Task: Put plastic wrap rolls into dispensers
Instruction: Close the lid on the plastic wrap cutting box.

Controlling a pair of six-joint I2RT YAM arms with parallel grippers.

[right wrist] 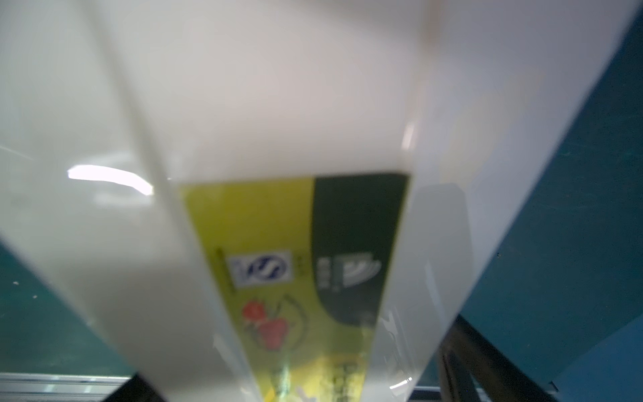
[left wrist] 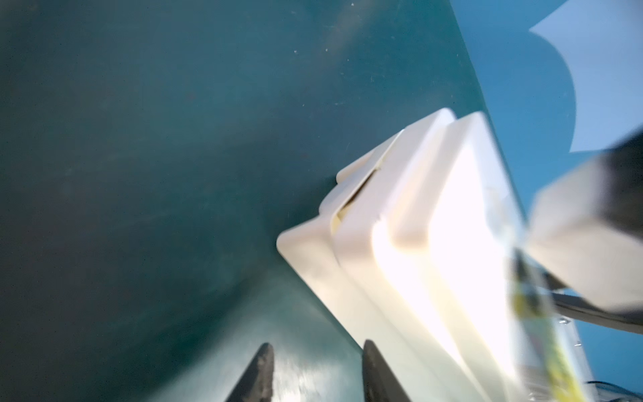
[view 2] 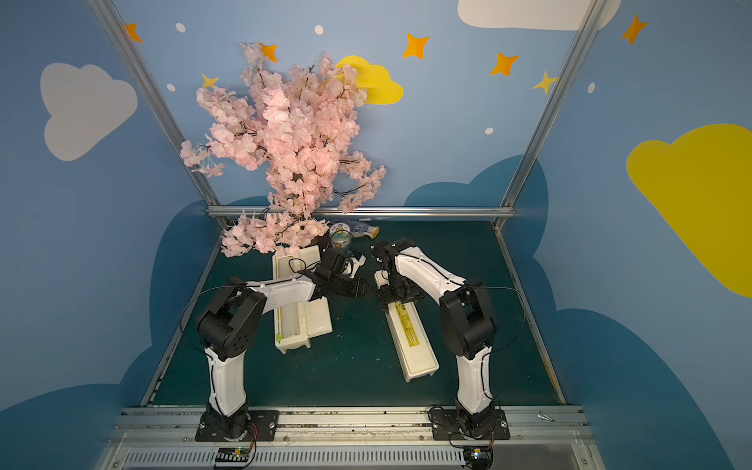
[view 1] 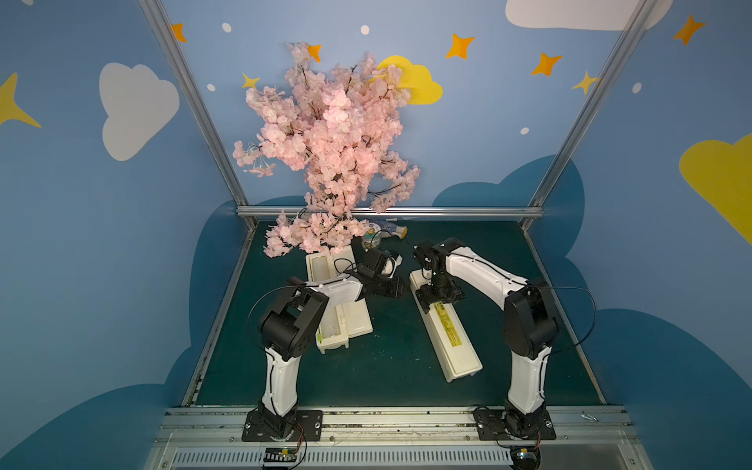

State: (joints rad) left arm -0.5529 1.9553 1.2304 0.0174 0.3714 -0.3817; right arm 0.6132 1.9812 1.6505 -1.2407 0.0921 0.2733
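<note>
Cream open dispenser (view 1: 335, 346): lies at the left of the green counter (view 1: 386, 366), its lid folded flat to the right and the left arm crossing above its middle.
Plastic wrap roll (view 1: 320, 267): whitish film, lying lengthwise in the tray of the open dispenser.
Pink blossom branch (view 1: 329, 138): hangs over the far end of the open dispenser.
Small jar (view 1: 371, 241) and clear bottle (view 1: 390, 228): close together at the back edge of the counter, the yellow-capped bottle on its side.
Left pincer (view 1: 403, 291): held between the two dispensers. In the blurred left wrist view its dark fingers (left wrist: 261, 376) stand apart with only counter between them, the closed box just beside.
Closed dispenser (view 1: 460, 358): right of centre and lying at a slant with its lid down, a yellow label strip (view 1: 447, 329) along the lid.
Right pincer (view 1: 435, 301): pointing down over the far part of the closed dispenser, spread wide with a finger (right wrist: 462, 362) at each long side. Whether the fingers touch the box cannot be told.
</note>
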